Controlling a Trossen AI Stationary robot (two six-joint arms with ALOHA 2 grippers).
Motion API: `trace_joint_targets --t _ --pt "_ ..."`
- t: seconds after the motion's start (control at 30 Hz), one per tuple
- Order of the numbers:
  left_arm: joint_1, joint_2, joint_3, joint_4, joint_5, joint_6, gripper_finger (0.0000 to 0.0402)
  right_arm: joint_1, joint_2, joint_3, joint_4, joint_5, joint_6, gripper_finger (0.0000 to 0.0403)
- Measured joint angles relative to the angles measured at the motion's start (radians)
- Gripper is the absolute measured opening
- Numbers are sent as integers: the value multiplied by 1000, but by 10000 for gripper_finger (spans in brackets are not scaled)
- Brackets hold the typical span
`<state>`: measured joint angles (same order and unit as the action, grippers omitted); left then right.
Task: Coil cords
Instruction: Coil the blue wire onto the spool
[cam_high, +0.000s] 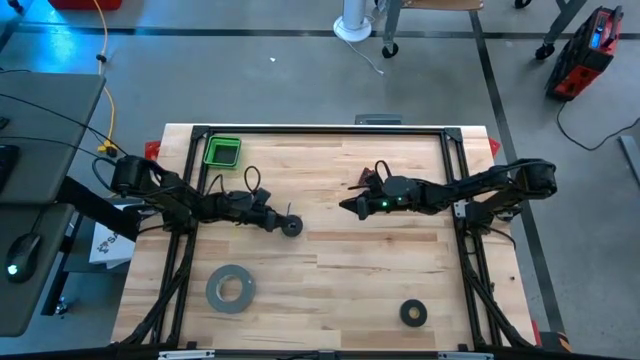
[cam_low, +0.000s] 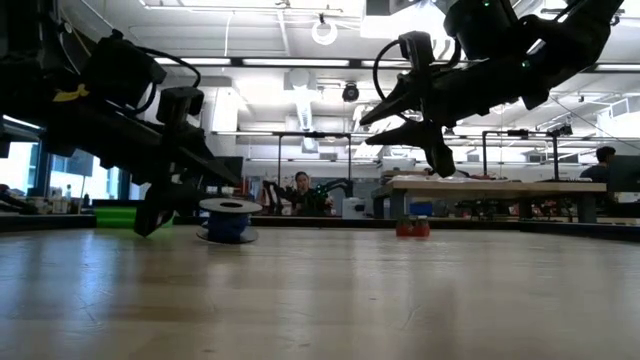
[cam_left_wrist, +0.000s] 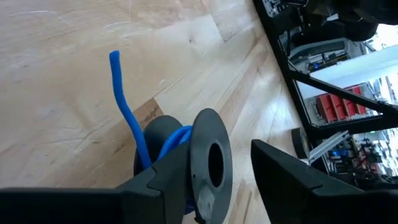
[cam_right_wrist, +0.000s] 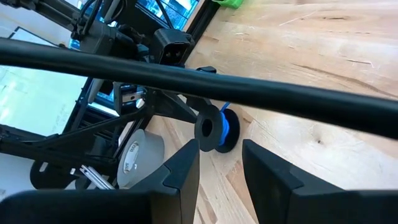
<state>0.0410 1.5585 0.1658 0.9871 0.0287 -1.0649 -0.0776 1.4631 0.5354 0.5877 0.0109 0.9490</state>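
Blue cord (cam_left_wrist: 127, 118) is wound on a small black spool (cam_high: 291, 226) standing left of centre in the high view, on the wooden bench (cam_high: 340, 270). One cord end sticks up free. Beside the spool, the left tool (cam_high: 277, 222) has its fingers spread, released, one finger touching the flange. Right of centre, the right tool (cam_high: 347, 205) hangs raised, fingers parted and grasping nothing. A grey tape roll (cam_high: 230, 288) lies at lower left.

Blue-wound spool (cam_low: 228, 219) on table (cam_low: 320, 300); left end effector (cam_low: 160, 215) seemingly just beside.
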Motion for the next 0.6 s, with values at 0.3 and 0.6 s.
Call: trace_joint_targets --t 0.3,0.6 --pt "32 -2 1 -12 70 42 191 -1 0 0 0 0 -7 114" --pt "87 -3 2 -23 78 39 189 -1 0 0 0 0 -8 114"
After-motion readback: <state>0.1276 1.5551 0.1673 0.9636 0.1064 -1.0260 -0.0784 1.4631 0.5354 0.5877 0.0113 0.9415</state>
